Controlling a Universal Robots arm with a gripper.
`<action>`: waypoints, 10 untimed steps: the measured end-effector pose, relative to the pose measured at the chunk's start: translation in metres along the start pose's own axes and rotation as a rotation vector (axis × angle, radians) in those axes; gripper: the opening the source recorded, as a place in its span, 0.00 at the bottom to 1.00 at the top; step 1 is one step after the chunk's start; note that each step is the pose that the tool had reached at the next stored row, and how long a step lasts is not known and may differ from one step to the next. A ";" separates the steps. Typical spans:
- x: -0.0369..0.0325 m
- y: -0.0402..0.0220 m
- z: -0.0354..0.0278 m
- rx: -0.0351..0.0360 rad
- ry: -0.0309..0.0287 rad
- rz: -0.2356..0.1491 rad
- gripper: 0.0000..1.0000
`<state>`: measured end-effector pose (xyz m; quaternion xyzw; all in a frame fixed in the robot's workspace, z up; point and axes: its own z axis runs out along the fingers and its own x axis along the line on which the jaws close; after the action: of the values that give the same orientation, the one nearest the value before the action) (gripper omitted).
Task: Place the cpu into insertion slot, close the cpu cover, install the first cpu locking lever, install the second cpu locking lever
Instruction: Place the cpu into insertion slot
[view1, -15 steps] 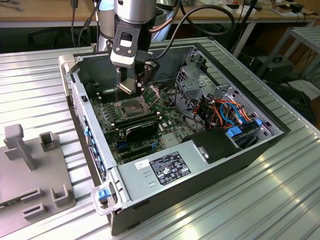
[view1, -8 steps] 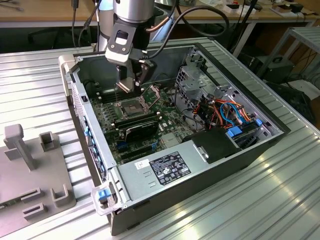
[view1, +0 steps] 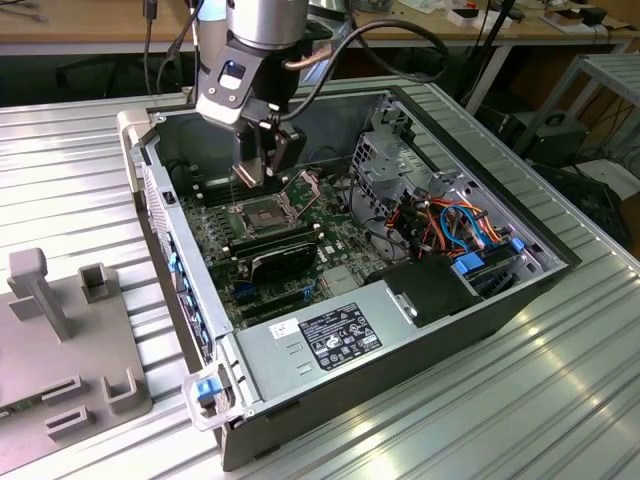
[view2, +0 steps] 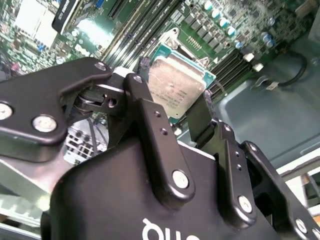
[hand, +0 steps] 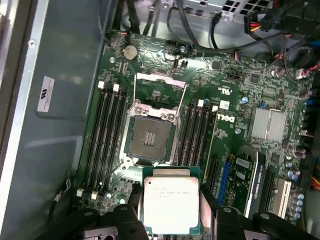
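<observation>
My gripper (view1: 262, 162) pinches the chip (hand: 171, 200) by opposite edges, keeping it flat near the bare socket (hand: 150, 139) (its cover (hand: 160, 76) stands flipped up), likely so it drops in squarely.

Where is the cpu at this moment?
In the first wrist view, the cpu is held in the gripper, just short of the open insertion slot.

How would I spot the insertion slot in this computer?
Inside the open computer case, find the green motherboard. The insertion slot sits between two banks of long black memory slots. It is the only square socket, dark with a metal rim.
</observation>
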<state>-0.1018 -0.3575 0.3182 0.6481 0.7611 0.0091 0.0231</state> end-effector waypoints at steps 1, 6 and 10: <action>0.0000 0.0000 0.0004 0.0004 -0.0008 0.019 0.55; 0.0001 -0.0001 0.0018 0.0022 -0.0042 0.094 0.55; 0.0004 0.0007 0.0021 0.0021 -0.0041 0.095 0.55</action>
<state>-0.1010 -0.3570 0.3161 0.6834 0.7296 0.0081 0.0235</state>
